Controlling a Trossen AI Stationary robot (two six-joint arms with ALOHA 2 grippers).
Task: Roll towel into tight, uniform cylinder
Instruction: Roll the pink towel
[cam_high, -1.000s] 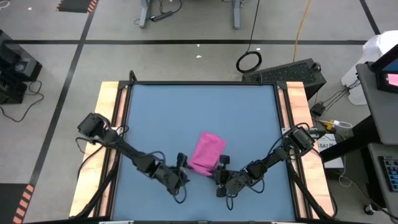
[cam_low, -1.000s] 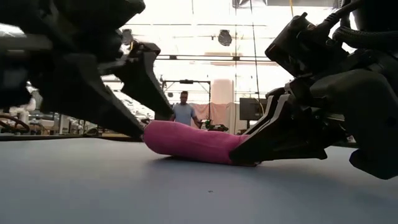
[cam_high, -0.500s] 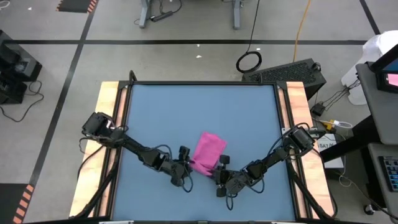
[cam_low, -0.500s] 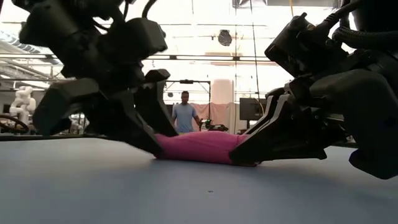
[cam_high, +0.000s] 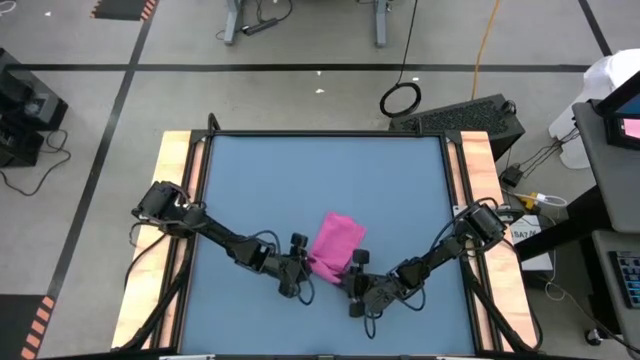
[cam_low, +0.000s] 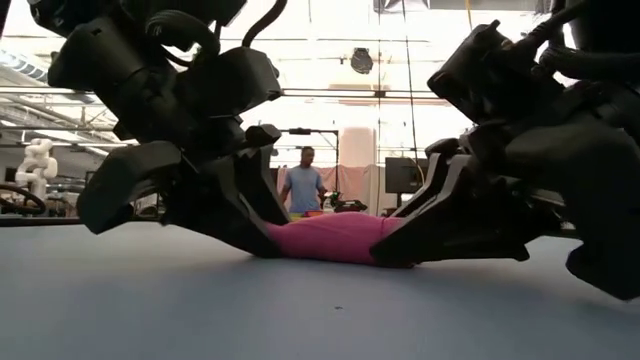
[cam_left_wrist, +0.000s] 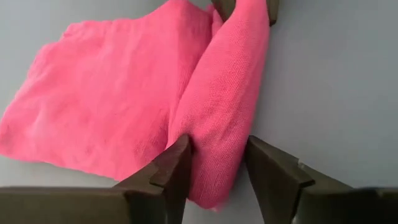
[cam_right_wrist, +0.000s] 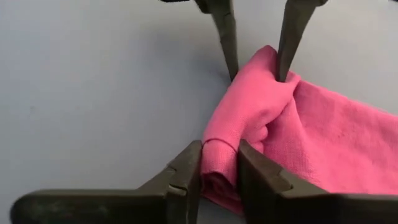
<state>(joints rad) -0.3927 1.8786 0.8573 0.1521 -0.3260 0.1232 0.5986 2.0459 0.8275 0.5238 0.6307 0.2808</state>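
Two grippers are placed at the near part of the blue table (cam_high: 260, 180), one at each end of the rolled edge of the towel (cam_high: 335, 243). Beyond the table, in the low view, a person (cam_low: 303, 186) in a blue shirt is seen standing in the room, and a white robot figure (cam_low: 37, 165) is seen far off. On the floor behind the table a black ring of cable (cam_high: 400, 99) is lying. The low view is mostly filled by the two arms, so only the middle of the towel is seen between them.

The towel is only partly rolled: a thick fold runs along its near edge, and the flat rest is spread away toward the table's middle. The long axis of the fold runs from one gripper to the other. The left gripper (cam_left_wrist: 214, 163) is closed partway around one end of the fold, with both fingers against the cloth. The right gripper (cam_right_wrist: 219, 163) is clamped narrowly on the other end.
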